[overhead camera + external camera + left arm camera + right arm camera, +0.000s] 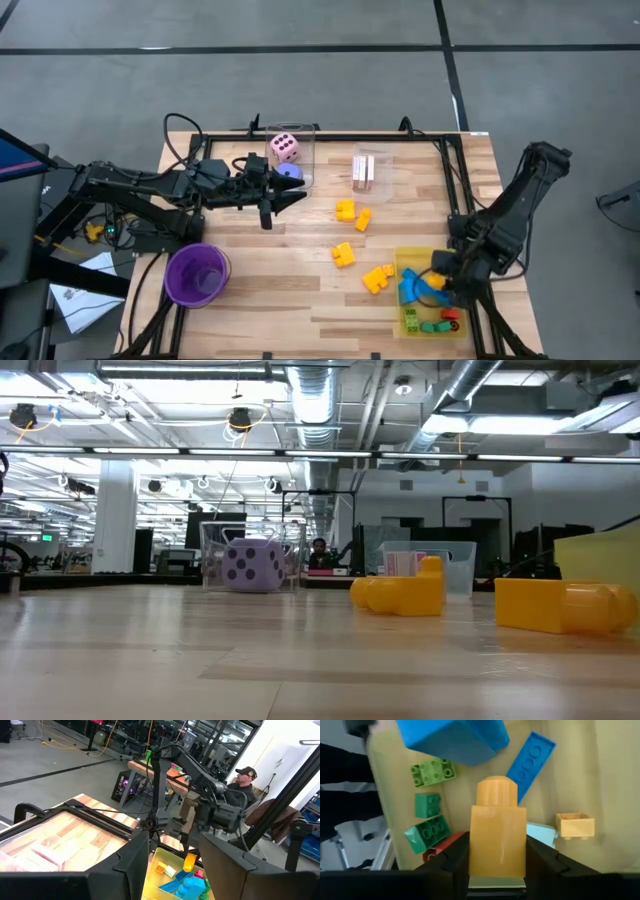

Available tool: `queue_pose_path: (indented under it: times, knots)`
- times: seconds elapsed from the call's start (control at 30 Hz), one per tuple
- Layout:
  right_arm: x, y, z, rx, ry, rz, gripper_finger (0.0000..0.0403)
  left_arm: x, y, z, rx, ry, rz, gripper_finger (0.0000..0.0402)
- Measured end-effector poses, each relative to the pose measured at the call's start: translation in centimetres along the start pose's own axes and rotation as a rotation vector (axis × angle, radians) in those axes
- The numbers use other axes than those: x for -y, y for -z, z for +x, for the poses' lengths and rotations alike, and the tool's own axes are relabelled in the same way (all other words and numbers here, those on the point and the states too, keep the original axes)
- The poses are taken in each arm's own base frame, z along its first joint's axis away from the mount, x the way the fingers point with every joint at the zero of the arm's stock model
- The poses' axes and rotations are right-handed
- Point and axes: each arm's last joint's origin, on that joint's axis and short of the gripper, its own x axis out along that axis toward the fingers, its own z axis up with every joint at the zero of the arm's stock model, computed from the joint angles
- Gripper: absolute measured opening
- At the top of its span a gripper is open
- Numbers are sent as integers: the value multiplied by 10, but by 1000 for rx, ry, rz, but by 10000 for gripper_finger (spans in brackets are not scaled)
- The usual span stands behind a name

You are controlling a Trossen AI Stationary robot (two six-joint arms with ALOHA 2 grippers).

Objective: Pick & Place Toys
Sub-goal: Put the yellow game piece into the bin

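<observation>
My right gripper (497, 872) hangs over the yellow tray (408, 262) at the near right, shut on a yellow-orange block (497, 840). Below it in the tray lie blue (530, 762), green (427, 805) and red blocks. Several yellow blocks (345, 210) lie flat on the table's middle. A pink die (285, 148) and a purple die (290, 172) sit in a clear box at the far side. Pink-white cards (363, 172) stand in another clear box. My left gripper (290, 197) stays level above the table's left middle, open, with nothing between its fingers. My right gripper pinches the yellow-orange block by two opposite sides (476, 857) of its square body, between its two fingers. The fingers come steeply from above. The block's round stud end (496, 790) points away from the gripper, down at the tray, and the block is lifted clear.
A purple round cup (197, 273) stands at the near left. A dark frame (455, 170) runs along the table's far and right sides. A person sits beyond the table's right side (245, 782). Bare wood lies between the cup and the yellow blocks.
</observation>
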Motion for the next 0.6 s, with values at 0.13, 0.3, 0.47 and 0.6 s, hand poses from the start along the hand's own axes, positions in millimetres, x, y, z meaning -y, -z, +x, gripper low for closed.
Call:
queue_pose_path:
  times: [0.13,0.3,0.47,0.6]
  knots:
    - [-6,2,11,-26,45,22,149,0,0,0,0,0,0,173]
    - [-10,5,14,-31,46,52,166,0,0,0,0,0,0,173]
    - [-10,7,13,-4,52,99,179,0,0,0,0,0,0,173]
    - [-10,6,12,8,56,131,190,0,0,0,2,-4,0,173]
